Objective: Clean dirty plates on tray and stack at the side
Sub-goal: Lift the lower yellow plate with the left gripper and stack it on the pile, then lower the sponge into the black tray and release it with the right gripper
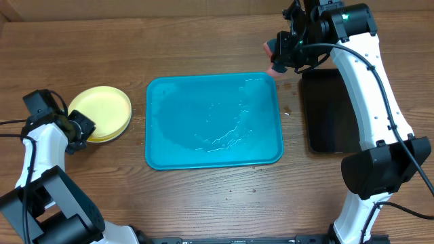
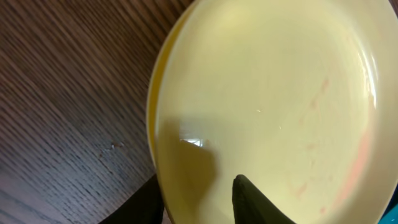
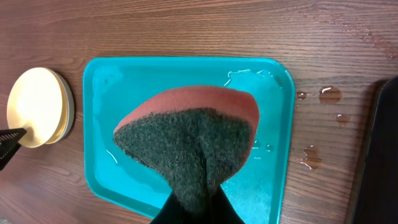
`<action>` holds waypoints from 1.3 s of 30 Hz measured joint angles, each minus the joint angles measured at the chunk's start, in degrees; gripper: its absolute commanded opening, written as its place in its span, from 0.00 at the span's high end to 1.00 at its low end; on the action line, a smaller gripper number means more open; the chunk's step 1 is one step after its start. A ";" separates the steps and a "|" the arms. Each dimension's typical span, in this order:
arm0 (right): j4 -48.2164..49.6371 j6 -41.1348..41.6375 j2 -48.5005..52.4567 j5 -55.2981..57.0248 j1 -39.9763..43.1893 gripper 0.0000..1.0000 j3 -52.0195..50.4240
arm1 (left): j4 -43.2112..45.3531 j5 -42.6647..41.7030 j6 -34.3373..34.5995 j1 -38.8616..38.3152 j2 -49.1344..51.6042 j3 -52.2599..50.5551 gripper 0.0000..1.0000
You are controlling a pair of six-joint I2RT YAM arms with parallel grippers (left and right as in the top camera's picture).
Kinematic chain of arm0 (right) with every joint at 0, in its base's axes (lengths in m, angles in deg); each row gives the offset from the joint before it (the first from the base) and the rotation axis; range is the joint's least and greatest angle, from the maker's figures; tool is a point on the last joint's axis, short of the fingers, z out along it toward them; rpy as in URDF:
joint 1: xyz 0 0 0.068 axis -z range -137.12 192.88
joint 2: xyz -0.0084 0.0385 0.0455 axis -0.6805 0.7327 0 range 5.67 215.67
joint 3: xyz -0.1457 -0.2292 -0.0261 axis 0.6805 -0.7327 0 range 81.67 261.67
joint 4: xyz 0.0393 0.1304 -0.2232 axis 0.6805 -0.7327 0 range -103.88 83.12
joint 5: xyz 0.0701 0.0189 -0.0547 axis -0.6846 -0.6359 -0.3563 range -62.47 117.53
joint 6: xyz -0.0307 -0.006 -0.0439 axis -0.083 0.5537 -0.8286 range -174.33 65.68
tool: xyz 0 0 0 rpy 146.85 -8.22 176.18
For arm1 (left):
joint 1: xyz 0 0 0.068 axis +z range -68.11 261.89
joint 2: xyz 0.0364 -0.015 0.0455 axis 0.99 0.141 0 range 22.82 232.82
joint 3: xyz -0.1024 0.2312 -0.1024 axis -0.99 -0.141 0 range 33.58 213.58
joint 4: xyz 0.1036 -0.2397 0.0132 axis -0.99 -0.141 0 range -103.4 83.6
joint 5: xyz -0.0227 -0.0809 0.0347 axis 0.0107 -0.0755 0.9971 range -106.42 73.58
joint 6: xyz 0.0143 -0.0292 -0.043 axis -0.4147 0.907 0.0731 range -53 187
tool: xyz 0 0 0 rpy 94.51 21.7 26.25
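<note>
The plates [image 1: 102, 112] are stacked on the table left of the tray, a yellow-green one on top. They also show in the right wrist view [image 3: 37, 106]. In the left wrist view the top plate [image 2: 273, 93] carries faint pinkish streaks. My left gripper [image 1: 80, 129] is open and straddles its near rim [image 2: 196, 186], one finger under it and one over it. The turquoise tray [image 1: 159, 156] holds only water film and also shows in the right wrist view [image 3: 99, 81]. My right gripper [image 1: 283, 53] is shut on a red-and-green sponge [image 3: 186, 137], above the tray's far right corner.
A narrow black tray [image 1: 332, 112] lies right of the turquoise tray, and its edge shows in the right wrist view [image 3: 388, 155]. Water drops [image 3: 329, 94] lie on the wood between the two trays. The right arm reaches over the black tray.
</note>
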 measured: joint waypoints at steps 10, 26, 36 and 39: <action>-0.35 -0.02 0.00 0.26 0.00 0.95 0.00 | -11.23 -0.09 -1.46 -0.35 0.02 4.50 0.51; -7.69 0.00 0.00 7.45 5.77 0.95 0.00 | -35.04 -0.76 -13.84 -6.75 0.09 30.36 0.33; -5.60 -2.29 0.00 21.42 14.62 0.95 -7.06 | -29.24 -4.28 -20.68 -21.51 0.09 32.24 0.00; -1.57 -4.13 0.00 22.49 15.58 0.95 -14.19 | -28.30 -4.39 -20.85 -23.63 0.09 32.24 0.00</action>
